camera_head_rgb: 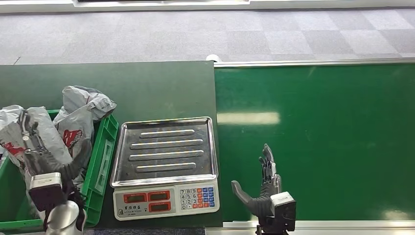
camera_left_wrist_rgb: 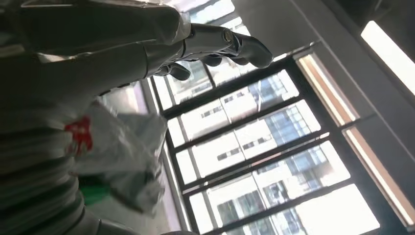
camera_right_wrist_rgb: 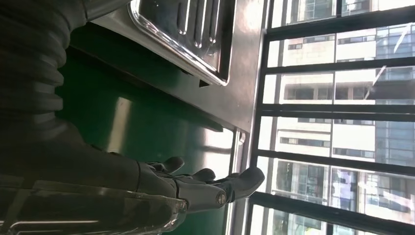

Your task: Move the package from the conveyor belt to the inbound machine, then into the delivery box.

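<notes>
Grey plastic packages point(camera_head_rgb: 80, 117) with red logos lie piled in the green delivery box point(camera_head_rgb: 105, 152) at the left. My left hand point(camera_head_rgb: 36, 152) hovers over the pile with its fingers stretched out; the left wrist view shows the left hand point(camera_left_wrist_rgb: 147, 49) holding nothing, a package point(camera_left_wrist_rgb: 117, 142) just beside it. The inbound machine, a scale point(camera_head_rgb: 166, 198) with a bare steel tray point(camera_head_rgb: 166, 147), stands in the middle. My right hand point(camera_head_rgb: 262, 188) is open, thumb apart, above the near left corner of the green conveyor belt point(camera_head_rgb: 318, 137). In the right wrist view, the right hand point(camera_right_wrist_rgb: 186, 186) is empty.
The scale's keypad and red displays face me at the near edge. A dark green table top point(camera_head_rgb: 147, 88) lies behind the scale and box. The belt's metal rail point(camera_head_rgb: 313, 62) runs along its far side, with grey floor tiles beyond.
</notes>
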You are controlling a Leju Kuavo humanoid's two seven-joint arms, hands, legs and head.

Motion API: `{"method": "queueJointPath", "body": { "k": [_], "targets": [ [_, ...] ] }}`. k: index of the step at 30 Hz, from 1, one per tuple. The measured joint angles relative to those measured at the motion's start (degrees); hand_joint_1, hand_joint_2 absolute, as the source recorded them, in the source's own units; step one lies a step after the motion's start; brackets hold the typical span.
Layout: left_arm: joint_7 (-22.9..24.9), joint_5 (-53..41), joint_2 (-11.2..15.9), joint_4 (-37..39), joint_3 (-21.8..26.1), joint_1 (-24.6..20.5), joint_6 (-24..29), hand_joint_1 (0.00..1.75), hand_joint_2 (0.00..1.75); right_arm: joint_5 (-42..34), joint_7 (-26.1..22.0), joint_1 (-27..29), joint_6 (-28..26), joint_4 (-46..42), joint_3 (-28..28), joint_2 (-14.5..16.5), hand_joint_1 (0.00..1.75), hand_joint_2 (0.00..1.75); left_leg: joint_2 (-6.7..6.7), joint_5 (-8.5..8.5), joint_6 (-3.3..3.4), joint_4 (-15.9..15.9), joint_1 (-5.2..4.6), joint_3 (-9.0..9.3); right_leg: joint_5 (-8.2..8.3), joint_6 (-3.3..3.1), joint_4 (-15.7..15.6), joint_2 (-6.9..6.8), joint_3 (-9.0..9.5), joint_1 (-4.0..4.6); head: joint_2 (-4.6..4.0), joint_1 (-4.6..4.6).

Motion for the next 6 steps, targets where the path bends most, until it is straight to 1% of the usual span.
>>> {"method": "queueJointPath", "body": {
  "k": [3, 5, 6],
  "targets": [
    [-0.81, 3.04, -2.37, 1.54, -5.70, 3.25, -0.63, 0.00, 1.75, 1.57, -1.02, -1.37, -3.57, 5.03, 0.43, 0.87, 0.00, 1.75, 0.00, -0.01, 0.01, 0.00, 0.00, -0.01, 0.00, 0.00, -0.01, 0.00, -0.01, 0.00, 0.00, 0.01],
    [-1.57, 4.40, -3.56, 3.02, -8.55, 4.83, -0.90, 0.00, 1.75, 2.16, -1.95, -2.34, -5.95, 8.12, 0.73, 0.99, 0.00, 1.75, -0.01, -0.01, 0.01, 0.00, 0.00, -0.01, 0.00, 0.00, -0.02, 0.00, -0.02, 0.00, 0.00, 0.00],
    [-1.77, 4.64, -3.80, 3.41, -9.24, 5.19, -0.96, 0.00, 1.75, 2.18, -2.20, -2.59, -6.51, 8.90, 0.81, 0.99, 0.00, 1.75, -0.02, -0.01, 0.01, 0.00, 0.00, -0.02, 0.00, 0.00, -0.02, 0.00, -0.02, 0.00, 0.00, 0.00]
  ]
}}
